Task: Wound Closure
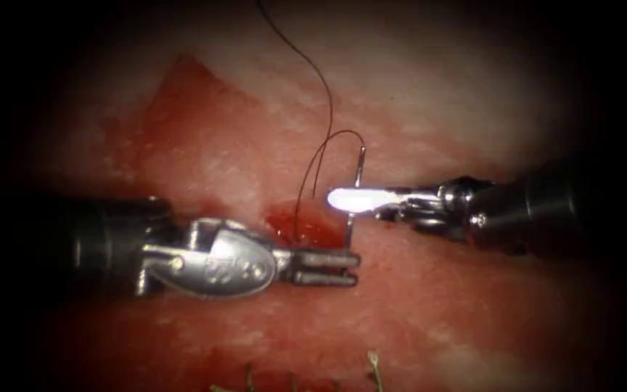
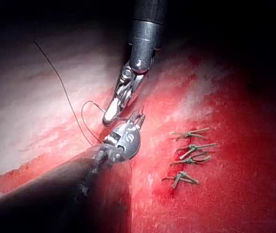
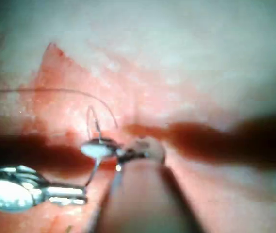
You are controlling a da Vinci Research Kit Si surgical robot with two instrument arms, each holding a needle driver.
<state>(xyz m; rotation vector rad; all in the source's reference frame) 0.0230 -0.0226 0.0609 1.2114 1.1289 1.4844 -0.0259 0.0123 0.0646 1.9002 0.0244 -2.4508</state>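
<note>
Judging from this one moment, we thought the main risk was the needle (image 1: pixel 355 190) twisting or slipping in the right tool (image 1: pixel 357 199), since those jaws were clamped across it near its swaged end, where the thread (image 1: pixel 322 94) joins, and the shaft stood almost upright. A turn there could have dragged the lower part sideways through the tissue (image 1: pixel 473 305). We also worried about the thread's slack loop beside the needle, close enough to snag on either tool.

We saw the right tool closed on the needle, with the eye end poking just above its jaws. The needle ran down to the left tool (image 1: pixel 326 267), whose two jaws lay slightly parted, the shaft seeming to meet the upper one. We could not tell whether that tool pinched it, or whether the point sat in the tissue. It all stood just right of the cut (image 1: pixel 302 225), wet with red fluid (image 1: pixel 205 145).
</note>
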